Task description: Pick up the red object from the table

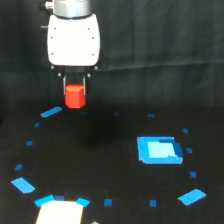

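The red object [75, 96] is a small red-orange block held between the two dark fingers of my gripper [75, 95]. The gripper hangs from the white arm housing [73, 40] at the upper left of the exterior view. The fingers are shut on the block's sides. The block is lifted above the black table [100, 150], with a faint shadow below it.
A larger flat blue rectangle [159, 149] lies at the exterior view's right. Small blue tape marks ring the table, such as one beside the gripper [51, 112], one at the left [22, 185] and one at the right [192, 196]. A white patch [59, 212] sits at the bottom edge.
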